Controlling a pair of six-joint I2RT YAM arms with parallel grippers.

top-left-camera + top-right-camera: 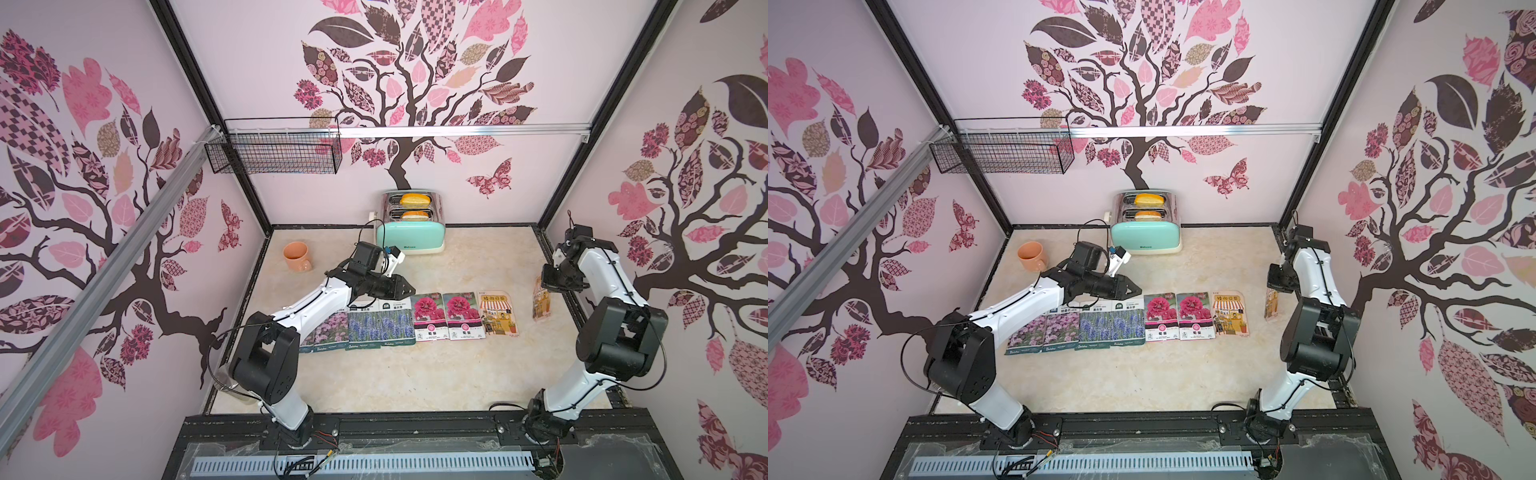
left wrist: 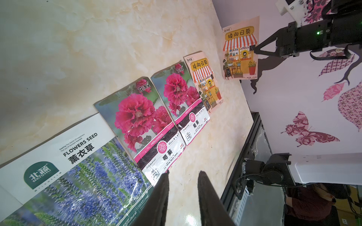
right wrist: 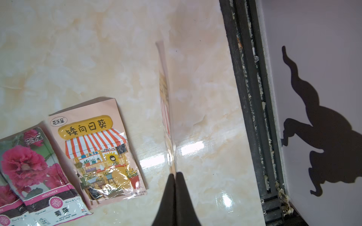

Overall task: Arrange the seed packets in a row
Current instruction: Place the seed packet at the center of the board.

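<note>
Top views: left gripper (image 1: pixel 409 288) jaws slightly apart, empty, over lavender packet (image 1: pixel 380 324), front of toaster (image 1: pixel 411 239). Seven seed packets (image 1: pixel 428 311) flat in row on surface (image 1: pixel 415 374), front of toaster. Right gripper (image 3: pixel 174 176) clamped on eighth packet (image 1: pixel 541 305), upright, front-right of toaster.

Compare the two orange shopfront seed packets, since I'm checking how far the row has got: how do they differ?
The flat shopfront packet lies face up on the table, ending the row beside a magenta packet. The held shopfront packet is upright, apart from the row. The flat one is free; the held one is pinched in the shut right gripper. Both carry the same striped-awning print.
</note>
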